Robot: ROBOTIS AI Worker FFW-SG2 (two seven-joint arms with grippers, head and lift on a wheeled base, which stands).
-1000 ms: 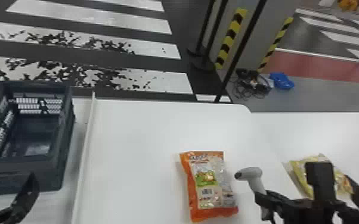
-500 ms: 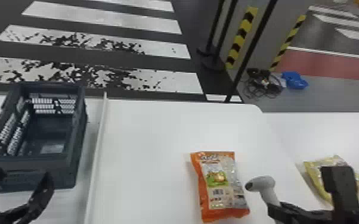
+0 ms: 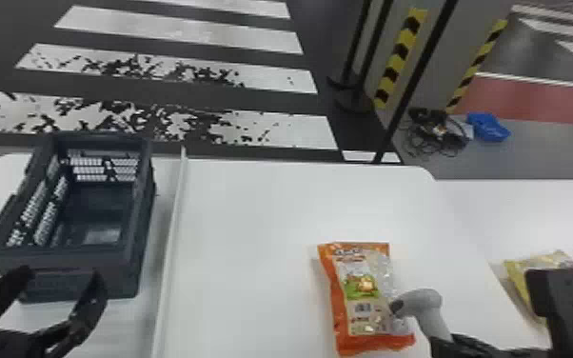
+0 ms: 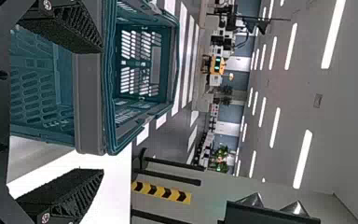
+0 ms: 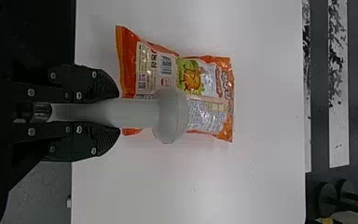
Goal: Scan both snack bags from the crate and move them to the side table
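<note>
right gripper (image 3: 447,340) holds scanner (image 3: 427,303) over orange bag (image 3: 358,285) | left gripper (image 3: 61,276) at crate (image 3: 76,258)

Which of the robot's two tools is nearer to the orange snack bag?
Right. The right tool, gripping the grey scanner, is close by the orange snack bag, on its right; the left tool is well off to its left, at the crate's near side.
</note>
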